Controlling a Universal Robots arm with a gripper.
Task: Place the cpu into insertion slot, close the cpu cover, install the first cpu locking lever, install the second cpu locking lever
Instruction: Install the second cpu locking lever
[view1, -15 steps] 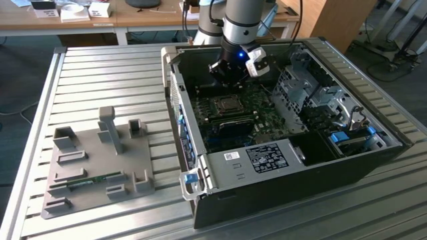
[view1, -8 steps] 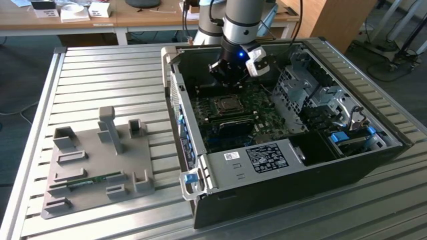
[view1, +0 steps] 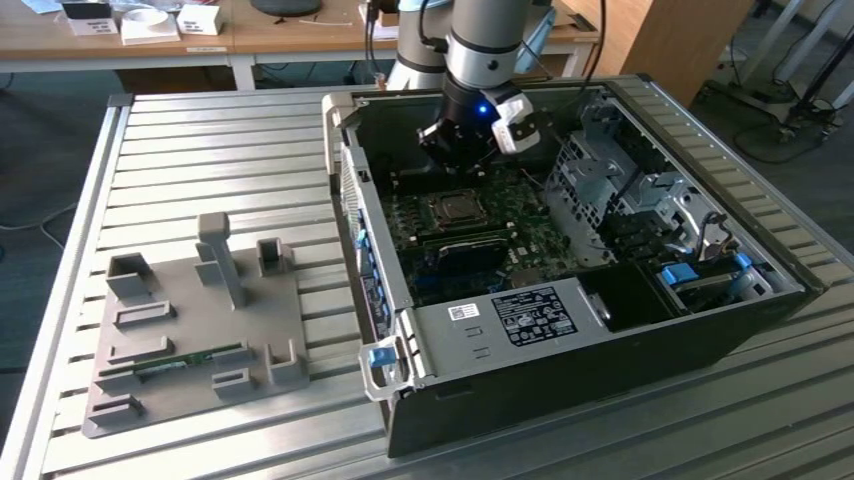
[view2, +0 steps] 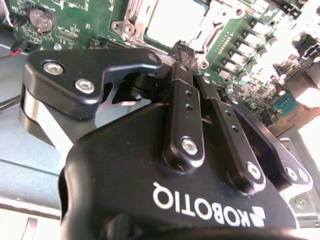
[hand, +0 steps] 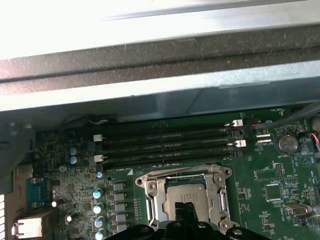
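The black two-fingered gripper (view1: 458, 160) is seen inside the open black computer case (view1: 561, 380), hovering just above the green motherboard (view1: 534, 235). In the second wrist view its fingers (view2: 186, 95) are pressed together, gripping nothing. The small silvery-grey square cpu (hand: 186, 194) is seated in the dark insertion slot with silvery rim (hand: 150, 210), framed by the thin silvery cpu cover (hand: 220, 192). A grey fixture plate (view1: 200, 330) lies at the exterior view's left.
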